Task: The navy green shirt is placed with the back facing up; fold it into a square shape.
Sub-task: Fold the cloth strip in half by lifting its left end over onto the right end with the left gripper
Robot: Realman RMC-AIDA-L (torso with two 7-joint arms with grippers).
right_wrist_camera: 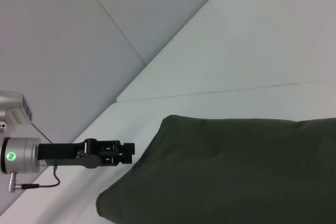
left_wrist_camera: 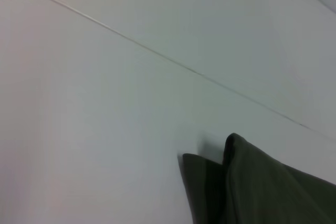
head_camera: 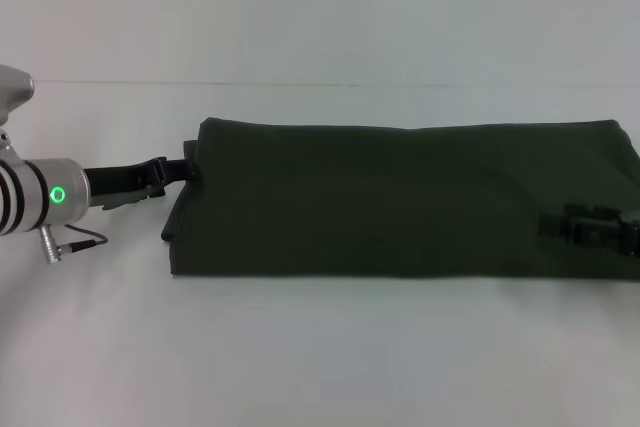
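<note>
The navy green shirt lies flat on the white table as a long rectangle, plain side up, with no lettering showing. My left gripper reaches in level from the left and meets the shirt's left short edge near its far corner. From the right wrist view, the left gripper sits right at the edge of the shirt. The left wrist view shows only a layered corner of the shirt. My right gripper hangs over the shirt's right end, dark against the cloth.
The white tabletop continues behind the shirt, and a seam runs across it there. Bare tabletop lies in front of the shirt and to its left. A thin cable hangs below the left wrist.
</note>
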